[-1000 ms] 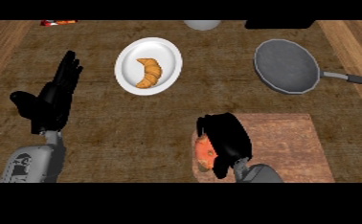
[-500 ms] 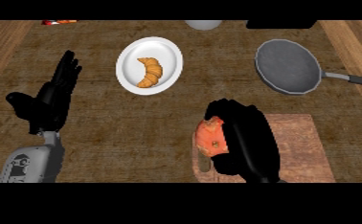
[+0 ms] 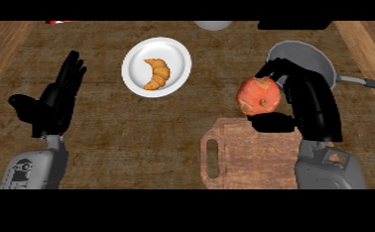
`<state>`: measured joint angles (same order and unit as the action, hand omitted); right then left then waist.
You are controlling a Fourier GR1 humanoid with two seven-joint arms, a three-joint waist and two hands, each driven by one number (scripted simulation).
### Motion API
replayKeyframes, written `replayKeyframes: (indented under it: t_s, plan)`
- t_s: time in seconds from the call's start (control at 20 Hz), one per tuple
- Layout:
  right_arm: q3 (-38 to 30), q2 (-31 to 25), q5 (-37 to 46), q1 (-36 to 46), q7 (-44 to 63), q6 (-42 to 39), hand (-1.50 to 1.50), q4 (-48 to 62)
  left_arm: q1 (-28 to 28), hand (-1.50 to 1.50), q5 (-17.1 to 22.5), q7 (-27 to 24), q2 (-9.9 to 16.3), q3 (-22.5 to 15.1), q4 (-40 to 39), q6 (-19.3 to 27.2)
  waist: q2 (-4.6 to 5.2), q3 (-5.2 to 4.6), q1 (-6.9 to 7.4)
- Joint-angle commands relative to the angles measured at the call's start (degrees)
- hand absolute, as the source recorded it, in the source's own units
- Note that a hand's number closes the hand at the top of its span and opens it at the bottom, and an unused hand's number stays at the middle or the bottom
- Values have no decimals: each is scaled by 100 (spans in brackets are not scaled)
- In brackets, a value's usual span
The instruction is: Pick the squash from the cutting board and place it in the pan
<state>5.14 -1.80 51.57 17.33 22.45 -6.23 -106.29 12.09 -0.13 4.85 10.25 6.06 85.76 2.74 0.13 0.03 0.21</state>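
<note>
My right hand (image 3: pixel 311 102) is curled round an orange-red squash (image 3: pixel 258 95), holding it above the far edge of the wooden cutting board (image 3: pixel 253 156). The thumb shows below the squash and the fingers arch over its top. Just beyond the hand lies the grey pan (image 3: pixel 302 57), partly hidden by my fingers; its handle (image 3: pixel 356 81) sticks out to the right. My left hand (image 3: pixel 53 99) rests open at the left, fingers up, holding nothing.
A white plate (image 3: pixel 156 67) with a croissant (image 3: pixel 156 73) sits left of the pan. A pale bowl (image 3: pixel 212 25) and a dark object (image 3: pixel 293 25) stand at the counter's far edge. A raised wooden border (image 3: pixel 360 40) runs along the right side.
My right hand has risen off the cutting board with the squash and moved forward and right, toward the pan. The left hand has barely shifted.
</note>
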Motion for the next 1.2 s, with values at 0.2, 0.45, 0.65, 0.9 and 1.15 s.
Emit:
replayKeyframes:
  t_s: [0.2, 0.45, 0.65, 0.9, 1.15]
  plan:
    - [-1661, -971, -502, 1308, -1036, 582, 150, 2445, 42, 0, -69, -156, -32, -24, -143, -15, 23, -1, 66]
    - [-2153, -1841, -342, 1550, -2415, 1385, 150, 4136, -30, 0, -161, -88, -101, -166, 29, 20, 49, 7, 159]
    - [-2444, -2147, -122, 2095, -2935, 2184, 150, 5766, 210, 0, -198, -50, -199, -225, -82, 89, 110, 15, 292]
    - [-2777, -2391, -265, 2561, -3711, 2759, 150, 7330, 612, 0, -141, 191, -182, -186, -132, 97, 138, 25, 335]
    - [-3290, -2302, -909, 2733, -4298, 2630, 150, 8066, 476, 0, -61, 83, -190, -218, -58, -39, 183, 45, 438]
